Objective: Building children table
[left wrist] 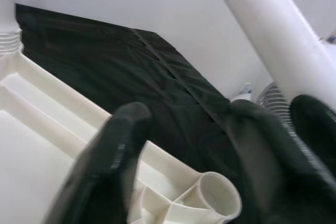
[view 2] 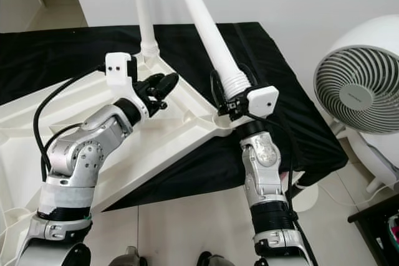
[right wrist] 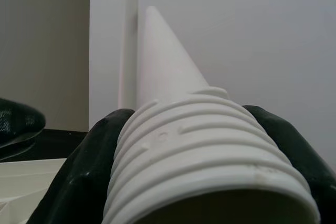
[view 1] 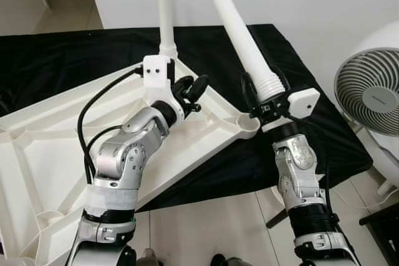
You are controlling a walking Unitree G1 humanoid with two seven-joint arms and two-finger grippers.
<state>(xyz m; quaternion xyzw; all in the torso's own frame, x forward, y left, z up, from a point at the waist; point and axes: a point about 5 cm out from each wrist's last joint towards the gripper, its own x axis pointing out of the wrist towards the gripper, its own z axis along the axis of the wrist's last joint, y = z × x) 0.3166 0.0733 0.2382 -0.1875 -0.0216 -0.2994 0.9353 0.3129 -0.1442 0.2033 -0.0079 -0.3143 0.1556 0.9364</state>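
Note:
The white plastic table top [view 1: 56,147] lies upside down on a black cloth [view 1: 62,60]. One white leg [view 1: 165,10] stands screwed into its far corner. My right gripper [view 1: 268,101] is shut on the ribbed threaded end [right wrist: 199,150] of a second white leg [view 1: 240,29]. That leg tilts up and away, its end just above the empty corner socket [view 1: 248,126]. My left gripper [view 1: 194,88] hovers open over the table top's rim between the two corners. Its black fingers [left wrist: 113,166] frame the socket [left wrist: 212,200], holding nothing.
A white round fan [view 1: 373,91] stands on the tiled floor to the right, close to my right arm. A dark piece of furniture [view 1: 383,222] sits at the lower right. A white wall runs behind the cloth.

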